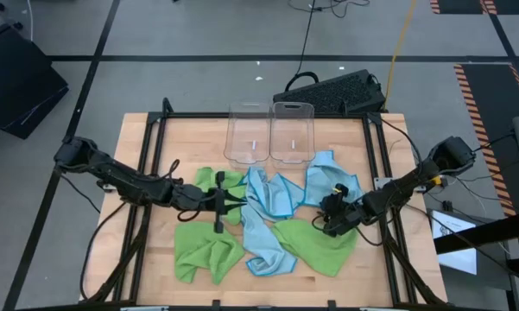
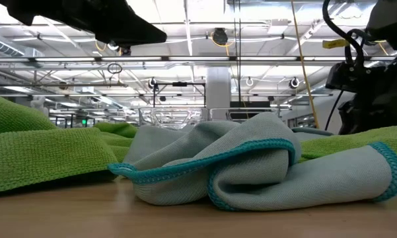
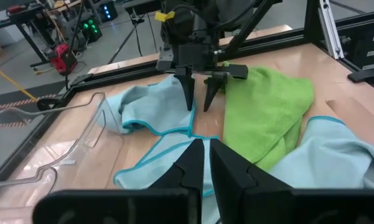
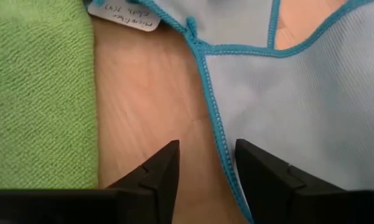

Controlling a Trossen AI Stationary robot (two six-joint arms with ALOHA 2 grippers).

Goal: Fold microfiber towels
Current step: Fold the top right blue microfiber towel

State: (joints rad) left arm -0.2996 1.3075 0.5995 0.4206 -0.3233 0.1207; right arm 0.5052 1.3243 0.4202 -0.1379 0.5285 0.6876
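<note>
Low over the table's right side, the right gripper points down with its two dark, wedge-shaped fingers parted and nothing between them but bare wood and the stitched teal hem of a light blue towel. That cloth is smooth and fine-woven. A lime green towel with a nubbly pile lies just beside the other finger. A small white label with handwriting sits at the blue hem's corner.

Left gripper: fingers pressed together, holding nothing, hovering over a blue cloth near the pile's left part; in the high view it shows at.

Towel pile: several soft square cloths, blue and green, crumpled and overlapping across the middle and near half of the table. One green cloth lies at the near left, another at the near right under the right gripper, blue ones bunched between. From table height, a blue cloth is rolled in loose folds, its teal edging curling round.

Two clear plastic bins: rounded, rectangular, side by side at the far edge, touching the pile.

Table: pale wood planks inside a black frame.
</note>
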